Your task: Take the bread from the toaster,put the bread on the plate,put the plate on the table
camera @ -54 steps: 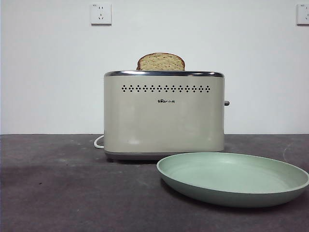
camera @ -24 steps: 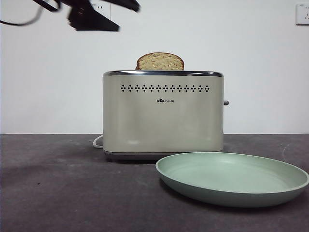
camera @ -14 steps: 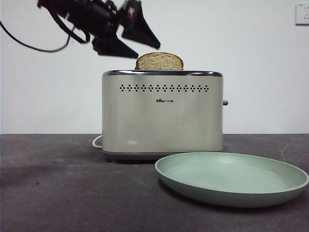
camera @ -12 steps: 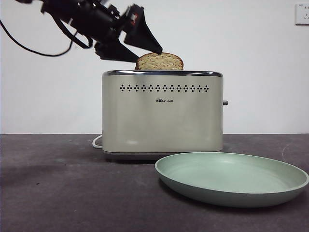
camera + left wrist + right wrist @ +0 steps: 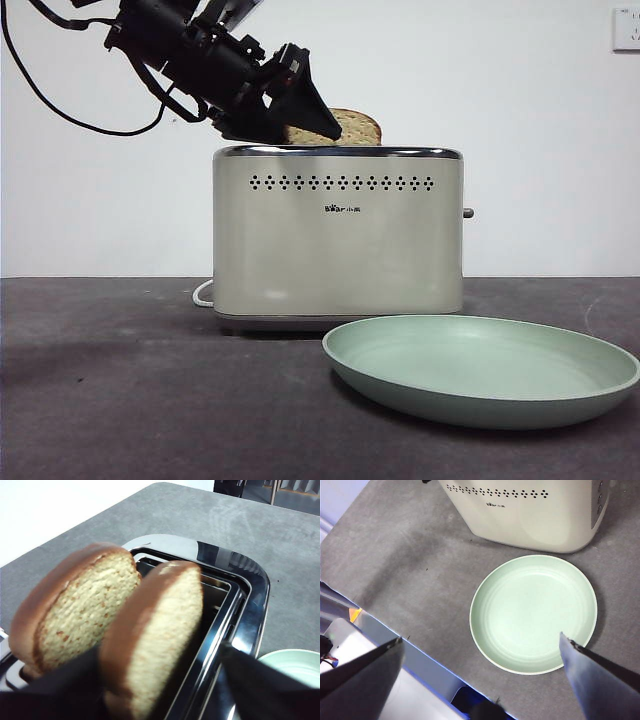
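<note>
The right gripper, its two dark jaws spread wide apart, is hanging high over the dark grey matte tabletop. Between the jaws, a round, shallow, pale mint-green plate with a raised rim is lying flat on the tabletop, empty. Just beside it, a boxy cream toaster with a row of small diamond-shaped holes is standing, not touching it.
</note>
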`<state>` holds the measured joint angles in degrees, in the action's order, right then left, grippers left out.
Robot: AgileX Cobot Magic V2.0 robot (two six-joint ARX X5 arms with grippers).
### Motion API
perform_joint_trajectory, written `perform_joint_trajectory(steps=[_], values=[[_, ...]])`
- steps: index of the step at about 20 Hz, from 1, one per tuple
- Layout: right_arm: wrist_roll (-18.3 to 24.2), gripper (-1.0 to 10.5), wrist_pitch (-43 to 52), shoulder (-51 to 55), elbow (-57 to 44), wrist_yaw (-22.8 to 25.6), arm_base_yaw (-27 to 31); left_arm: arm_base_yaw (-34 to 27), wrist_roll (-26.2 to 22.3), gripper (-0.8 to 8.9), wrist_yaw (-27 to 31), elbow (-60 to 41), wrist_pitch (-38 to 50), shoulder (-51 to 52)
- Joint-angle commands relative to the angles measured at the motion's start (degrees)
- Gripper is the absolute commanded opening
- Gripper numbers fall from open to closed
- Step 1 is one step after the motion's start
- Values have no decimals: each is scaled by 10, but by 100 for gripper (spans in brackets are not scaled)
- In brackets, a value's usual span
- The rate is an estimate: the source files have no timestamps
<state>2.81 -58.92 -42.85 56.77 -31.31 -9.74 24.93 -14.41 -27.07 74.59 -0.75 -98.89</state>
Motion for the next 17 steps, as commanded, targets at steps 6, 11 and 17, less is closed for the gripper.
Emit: perform_joint_trajectory(steps=[6,11,17], values=[[3,536,1,1,0,2,-1,0,9,-8,1,7,9,1],[3,536,-2,1,0,2,-1,1,9,-8,0,99,-62,3],[3,536,-3,1,0,2,-1,1,9,-6,0,239,-214,17]])
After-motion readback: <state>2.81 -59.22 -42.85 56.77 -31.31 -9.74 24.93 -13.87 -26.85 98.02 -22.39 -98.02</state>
